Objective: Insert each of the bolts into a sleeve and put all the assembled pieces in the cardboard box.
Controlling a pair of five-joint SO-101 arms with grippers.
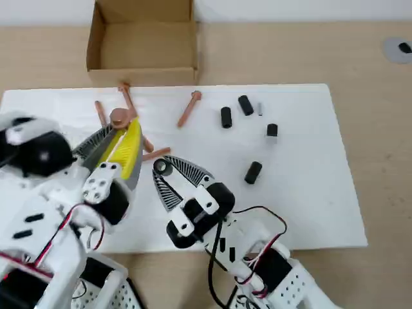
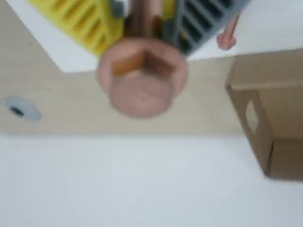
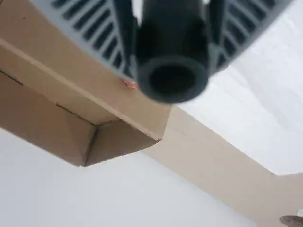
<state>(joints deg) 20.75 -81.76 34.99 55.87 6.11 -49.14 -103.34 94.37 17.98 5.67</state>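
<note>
My left gripper (image 1: 122, 127), with one yellow and one grey finger, is shut on a copper bolt (image 1: 119, 118) whose hex head (image 2: 142, 78) sticks out past the fingertips. My right gripper (image 1: 161, 168) is shut on a black sleeve (image 3: 173, 61) whose open bore faces the camera. The two held parts hang a short way apart over the white mat (image 1: 302, 193). Loose bolts (image 1: 190, 108) lie near the mat's far edge. Several black sleeves (image 1: 226, 117) are scattered to the right. The open cardboard box (image 1: 143, 42) stands beyond the mat.
More bolts (image 1: 100, 112) lie beside my left gripper, one (image 1: 156, 154) between the two grippers. A lone sleeve (image 1: 253, 172) sits right of my right gripper. The box (image 2: 265, 118) stands just off the mat's edge. A grey disc (image 1: 399, 49) is at the far right.
</note>
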